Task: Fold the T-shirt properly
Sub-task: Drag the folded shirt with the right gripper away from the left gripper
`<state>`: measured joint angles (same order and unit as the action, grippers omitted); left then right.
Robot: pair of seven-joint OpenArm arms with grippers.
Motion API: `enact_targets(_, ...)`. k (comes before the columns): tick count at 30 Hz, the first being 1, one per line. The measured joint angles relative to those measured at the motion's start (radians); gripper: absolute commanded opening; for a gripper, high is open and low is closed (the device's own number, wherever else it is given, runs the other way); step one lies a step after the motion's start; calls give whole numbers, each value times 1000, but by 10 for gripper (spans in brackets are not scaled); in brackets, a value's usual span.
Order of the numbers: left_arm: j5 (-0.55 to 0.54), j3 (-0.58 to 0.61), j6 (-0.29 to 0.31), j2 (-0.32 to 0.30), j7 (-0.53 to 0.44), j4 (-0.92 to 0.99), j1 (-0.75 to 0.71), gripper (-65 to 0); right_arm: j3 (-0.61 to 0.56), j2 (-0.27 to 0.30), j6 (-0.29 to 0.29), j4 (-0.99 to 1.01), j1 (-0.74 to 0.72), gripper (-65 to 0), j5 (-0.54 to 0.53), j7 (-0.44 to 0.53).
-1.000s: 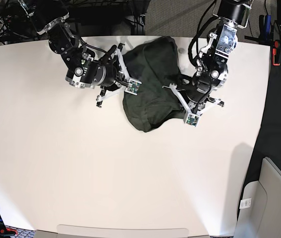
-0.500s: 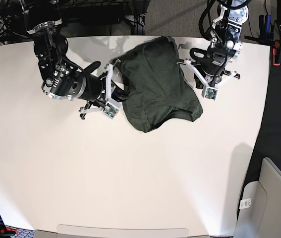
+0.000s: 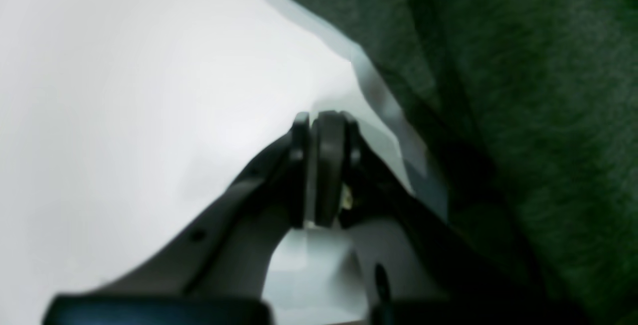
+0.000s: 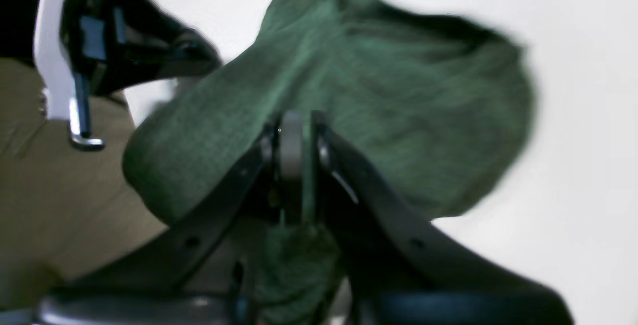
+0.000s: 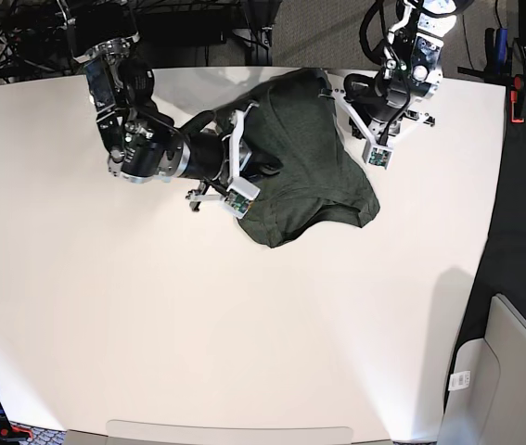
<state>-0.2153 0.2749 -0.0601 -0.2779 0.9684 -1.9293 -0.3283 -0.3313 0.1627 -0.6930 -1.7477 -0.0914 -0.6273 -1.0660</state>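
Both sets of jaws are clenched, nothing between them: the right gripper [image 4: 299, 120] is up over the dark green T-shirt [image 5: 304, 171], its arm reaching across the shirt's side in the base view, and here's the left gripper [image 3: 321, 120] just beside the fabric's edge, above bare white surface! The shirt lies bunched and rumpled on the far part of the white table [image 5: 198, 324], its lower edge curving, one corner poking out toward the left arm's side, and past the table's side there's a pale grey panel [image 5: 513, 371] carrying a small white label [image 5: 459, 380]
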Motion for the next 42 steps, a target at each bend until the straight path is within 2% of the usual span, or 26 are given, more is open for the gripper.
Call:
enact_targets(7,0,6,3,-2,0,-1,4,-632,-97,-1,-4,247,-108,-639,-8,-25)
enact_targets(12,3,6,0,-3,0,-1,4,-632,-90,-8,-19,370,-156,-639,-27,-13)
enact_targets(16,2,-5,1,-5,-3,-2,5,-632,-72,-14,-17,315,-152,-639,102,20)
enact_targets(19,7,-39,0,-7,-4,-2,5,-632,-8,-5,-11,307,-153,-639,125,18)
enact_targets(28,3,-41,0,-11,-3,-2,5,-633,252,3,-2,308,-150,-639,158,0)
enact_targets(33,3,-41,0,-10,-4,-2,5,-633,280,17,1,235,-136,-639,174,-19)
enact_targets(37,3,-41,0,-10,-5,-2,5,-633,251,24,-1,99,-93,-639,37,-2)
enact_targets(40,3,-41,0,-10,-4,-2,5,-633,214,37,-2,48,-45,-639,-16,-12)
enact_targets(42,3,-47,0,-10,-4,-2,6,-633,194,43,0,17,-15,-639,-24,-70)
